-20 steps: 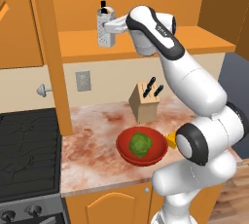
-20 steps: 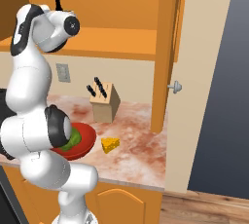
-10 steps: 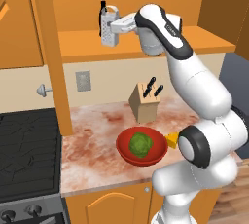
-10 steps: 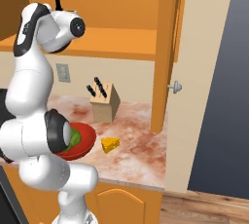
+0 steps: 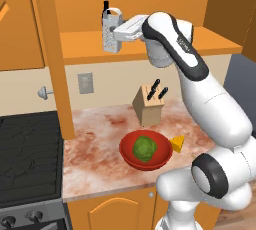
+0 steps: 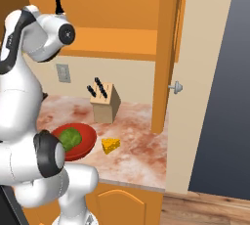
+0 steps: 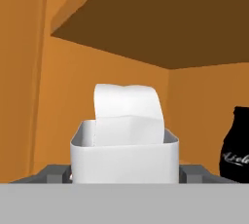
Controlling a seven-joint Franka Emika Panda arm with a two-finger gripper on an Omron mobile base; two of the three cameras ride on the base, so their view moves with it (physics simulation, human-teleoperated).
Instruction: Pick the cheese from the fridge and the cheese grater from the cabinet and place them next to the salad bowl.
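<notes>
Two wide-spread jaws, gripper (image 5: 113, 30) straddling cheese grater (image 5: 111, 38)

The cabinet (image 5: 150, 44) has a flat orange inner shelf; the cheese grater (image 5: 111, 33) is held upright in the gripper toward the shelf's nine o'clock end, with a dark cola bottle (image 7: 237, 145) on the same shelf close by. Below, the mottled reddish countertop (image 5: 100, 146) carries the salad bowl (image 5: 145, 150) near its middle, the cheese (image 5: 177, 143) just beside the bowl at three o'clock, and a wooden knife block (image 5: 149, 105) at the bowl's twelve o'clock, against the wall.
</notes>
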